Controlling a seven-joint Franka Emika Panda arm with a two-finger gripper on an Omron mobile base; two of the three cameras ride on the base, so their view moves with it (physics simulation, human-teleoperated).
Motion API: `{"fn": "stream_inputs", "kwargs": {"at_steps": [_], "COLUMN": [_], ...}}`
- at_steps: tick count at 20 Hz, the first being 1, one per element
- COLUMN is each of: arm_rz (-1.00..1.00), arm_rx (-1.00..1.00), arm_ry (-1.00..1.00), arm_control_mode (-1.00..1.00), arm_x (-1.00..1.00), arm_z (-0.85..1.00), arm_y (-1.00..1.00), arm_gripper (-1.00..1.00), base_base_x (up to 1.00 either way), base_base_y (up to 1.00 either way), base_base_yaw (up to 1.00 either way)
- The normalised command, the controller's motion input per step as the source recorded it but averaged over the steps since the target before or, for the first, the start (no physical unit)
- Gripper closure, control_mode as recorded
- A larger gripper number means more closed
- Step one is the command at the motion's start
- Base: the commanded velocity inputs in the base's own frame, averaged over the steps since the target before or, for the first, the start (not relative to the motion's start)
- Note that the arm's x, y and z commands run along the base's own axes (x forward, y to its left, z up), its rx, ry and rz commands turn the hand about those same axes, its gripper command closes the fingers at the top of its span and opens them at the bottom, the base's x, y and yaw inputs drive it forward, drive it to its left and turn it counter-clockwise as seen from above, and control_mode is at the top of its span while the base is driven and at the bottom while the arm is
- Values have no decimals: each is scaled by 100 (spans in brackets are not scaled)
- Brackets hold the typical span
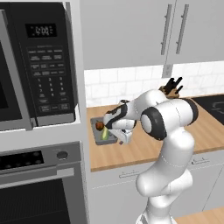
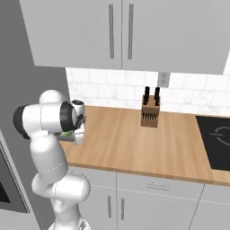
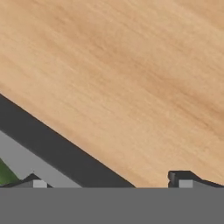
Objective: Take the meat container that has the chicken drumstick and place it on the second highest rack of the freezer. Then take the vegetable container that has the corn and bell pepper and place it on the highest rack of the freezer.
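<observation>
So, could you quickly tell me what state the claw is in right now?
Claw: open, holding nothing, straddling the vegetable container's rim on the counter.

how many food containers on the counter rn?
1: a grey container at the counter's left end by the wall, holding the bell pepper and corn. The arm may hide another.

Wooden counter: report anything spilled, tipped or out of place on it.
Nothing stands out. The grey tray sits flat on the counter with the bell pepper and corn inside, the knife block stands upright, and the open gripper is at the tray's rim.
</observation>
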Motion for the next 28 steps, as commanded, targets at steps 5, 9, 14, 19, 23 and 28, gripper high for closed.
{"fn": "stream_inputs", "kwargs": {"at_steps": [5,9,14,19,23,28], "arm_rz": [6,5,9,8,11,20], "arm_rx": [-4,-1,0,0,0,0], "arm_ry": [-1,-5,-14,-32,-38,-37], "arm_control_mode": [-100,-100,-100,-100,-100,-100], "arm_x": [-63,-41,-45,-74,-64,-52], "arm_z": [-62,-34,1,56,88,96], "arm_y": [2,1,0,0,0,-3], "arm_gripper": [100,100,100,100,100,100], "base_base_x": [0,0,0,0,0,0], "base_base_y": [0,0,0,0,0,0], "base_base_yaw": [0,0,0,0,0,0]}}
